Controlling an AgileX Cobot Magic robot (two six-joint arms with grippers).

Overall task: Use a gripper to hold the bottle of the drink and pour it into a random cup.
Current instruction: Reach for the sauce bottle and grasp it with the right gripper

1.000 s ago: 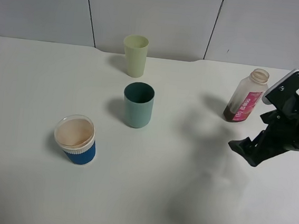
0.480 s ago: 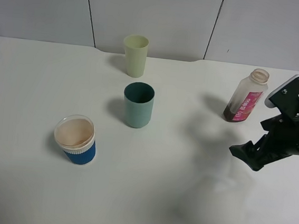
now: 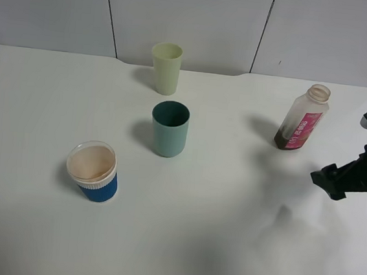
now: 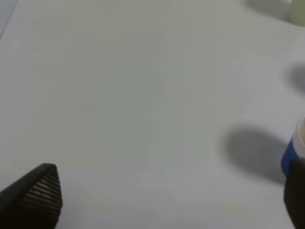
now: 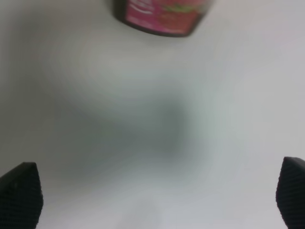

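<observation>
Exterior high view: the bottle of the drink (image 3: 302, 120) stands uncapped on the far right of the table (image 3: 212, 244), dark liquid in its lower part, in the same spot as 1 second ago. The right gripper (image 3: 333, 183) has drawn back to the right; most of its arm is now out of frame, and only the dark claw shows, nearer than the bottle and to its right, apart from it. 3 cups stand untouched: a pale green cup (image 3: 166, 67) at the far centre, a teal cup (image 3: 169, 129) nearer, and a blue cup (image 3: 92, 171) with a white rim at the near left. Left wrist view: the left gripper (image 4: 167, 200) hangs over bare table with its fingers spread wide and nothing between them; the blue cup shows only at the frame's edge. Right wrist view: the right gripper's 2 fingertips (image 5: 19, 195) sit at opposite corners, released and spread to full width, holding nothing. The bottle's pink-labelled base lies ahead of them, roughly on the centre line, with bare table between. Assessment: no grasp has begun and no pouring is done. The withdrawal has widened the gap to the bottle, though the wrist view suggests the claw is roughly lined up for a straight advance.
</observation>
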